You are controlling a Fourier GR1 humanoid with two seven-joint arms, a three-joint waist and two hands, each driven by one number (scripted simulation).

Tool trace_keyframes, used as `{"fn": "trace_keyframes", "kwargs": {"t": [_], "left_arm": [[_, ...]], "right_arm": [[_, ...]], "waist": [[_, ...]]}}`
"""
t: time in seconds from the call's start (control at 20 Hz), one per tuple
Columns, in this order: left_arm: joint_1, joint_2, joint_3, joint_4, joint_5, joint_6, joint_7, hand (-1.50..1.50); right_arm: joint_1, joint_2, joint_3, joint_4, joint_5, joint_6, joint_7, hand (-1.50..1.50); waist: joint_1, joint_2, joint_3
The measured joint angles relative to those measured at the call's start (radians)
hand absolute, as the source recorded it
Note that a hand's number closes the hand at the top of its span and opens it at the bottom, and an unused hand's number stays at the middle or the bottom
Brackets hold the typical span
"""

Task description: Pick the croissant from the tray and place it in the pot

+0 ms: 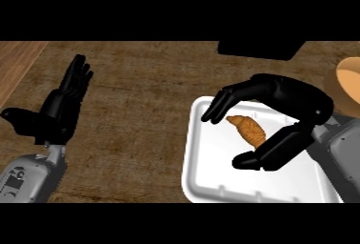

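Currently: golden-brown curved croissant (247, 130) lying on white square tray (211, 176), brown desk (141, 119). Right hand (295, 102) arched around it, fingers and thumb apart, not yet closed. Left hand (60, 107) resting open. Step: grasp. Next: close, lift, carry toward tan pot (349, 78).

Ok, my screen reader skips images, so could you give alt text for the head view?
The right hand arches over a croissant lying on a white tray, fingers and thumb either side of it. The left hand rests open at left; an orange pot shows at the right edge.
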Motion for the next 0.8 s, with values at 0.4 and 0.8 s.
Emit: {"fn": "trace_keyframes", "kwargs": {"t": [0.4, 0.8], "left_arm": [[-0.047, -0.046, 0.024, -0.006, 0.043, -0.007, -0.031, 0.0], [-0.05, -0.06, 0.032, 0.014, 0.051, -0.019, -0.059, 0.0]], "right_arm": [[-0.144, -0.138, -0.038, 0.056, 0.125, 0.282, -0.266, -1.5], [-0.242, -0.247, 0.068, -0.01, 0.37, 0.277, -0.336, -1.5]], "waist": [[0.0, 0.024, 0.008], [-0.004, 0.022, 0.008]]}}
